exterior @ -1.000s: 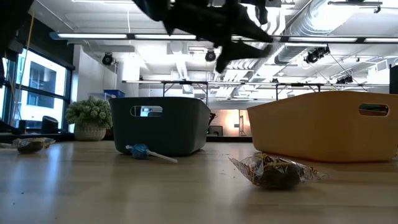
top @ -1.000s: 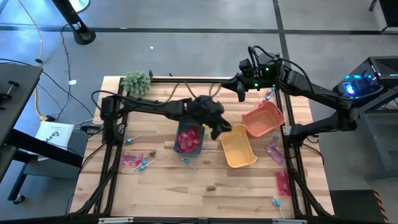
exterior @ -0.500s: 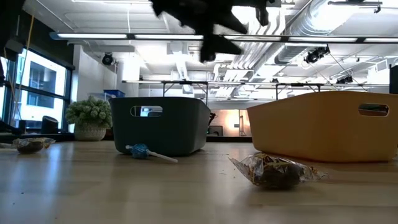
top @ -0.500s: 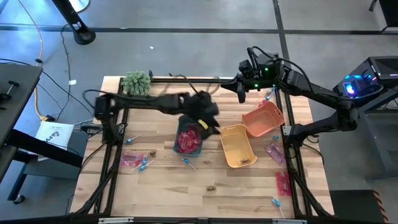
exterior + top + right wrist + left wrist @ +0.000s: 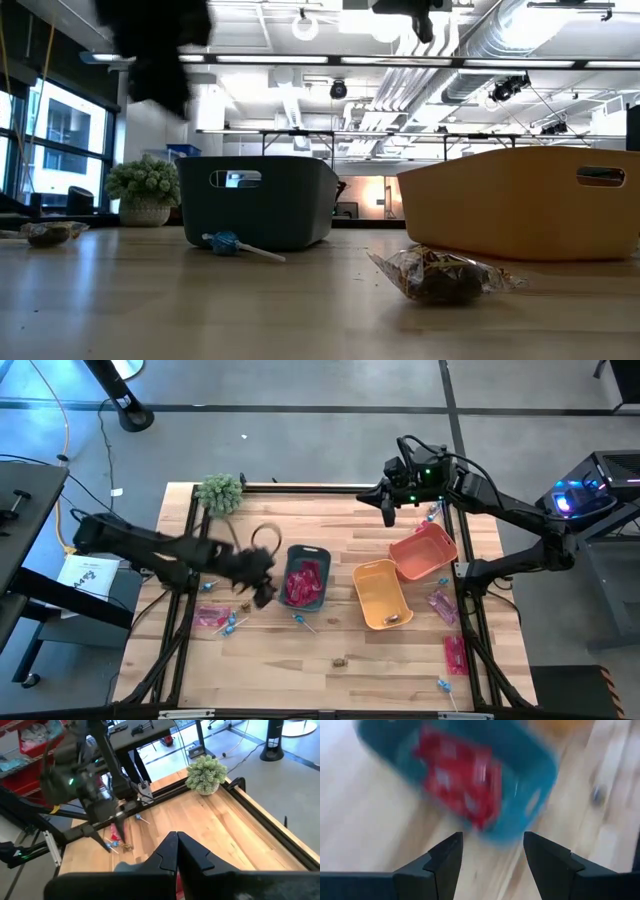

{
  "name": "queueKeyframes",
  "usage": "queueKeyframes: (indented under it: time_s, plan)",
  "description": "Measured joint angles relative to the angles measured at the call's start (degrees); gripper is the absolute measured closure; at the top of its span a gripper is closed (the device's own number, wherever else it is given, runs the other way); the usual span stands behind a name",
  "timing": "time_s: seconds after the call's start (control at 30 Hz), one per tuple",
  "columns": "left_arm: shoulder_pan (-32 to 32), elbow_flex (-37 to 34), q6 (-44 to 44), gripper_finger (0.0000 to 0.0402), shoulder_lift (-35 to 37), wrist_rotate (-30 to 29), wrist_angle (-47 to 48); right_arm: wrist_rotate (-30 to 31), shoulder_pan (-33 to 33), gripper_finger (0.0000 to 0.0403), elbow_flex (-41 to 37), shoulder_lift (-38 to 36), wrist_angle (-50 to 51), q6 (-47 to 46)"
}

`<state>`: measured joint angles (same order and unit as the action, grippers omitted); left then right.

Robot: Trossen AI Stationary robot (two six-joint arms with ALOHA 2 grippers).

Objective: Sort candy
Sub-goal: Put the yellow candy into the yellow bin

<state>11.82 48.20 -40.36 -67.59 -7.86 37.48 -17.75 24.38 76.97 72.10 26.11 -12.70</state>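
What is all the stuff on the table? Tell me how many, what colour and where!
Bins: three. Grey-blue bin mid-table, yellow bin beside it, orange bin behind the yellow one.
Pink-red packets: a heap inside the grey-blue bin; loose ones at the left side, others at the right side.
Lollipops: several, blue heads, white sticks; one in front of the grey-blue bin, more scattered about.
Brown pieces: at least three; one near the front, one in the yellow bin.
Fuzzy plant ball: one, green, back left corner.
Left gripper: open, left of the grey-blue bin.
Right gripper: shut, back of the table.
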Motion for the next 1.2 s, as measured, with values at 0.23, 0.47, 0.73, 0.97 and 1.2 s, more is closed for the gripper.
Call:
queueKeyframes:
  time_s: [0.23,0.47,0.73,0.97,1.2]
  plan:
    - [9.46,-8.01,-8.22,0.0198,-2.34,-3.64,3.63,1.54,0.00,0.0402,0.00,0.00,0.24,1.19]
    - [10.09,-9.24,-15.55,0.0198,-9.71,-0.86,7.61,1.64,0.00,0.0402,0.00,0.00,2.06,1.22]
    - [9.33,-8.98,-15.55,0.0229,-18.52,4.82,6.31,4.48,0.01,0.0402,0.00,0.00,3.17,1.24]
    - [6.30,-3.72,-12.89,0.0375,-11.84,4.32,7.48,4.60,0.01,0.0402,0.00,0.02,5.11,1.14]
    - [1.21,5.95,4.65,0.0362,-0.92,-7.34,-0.27,4.63,0.02,0.0402,0.00,0.02,5.71,1.17]
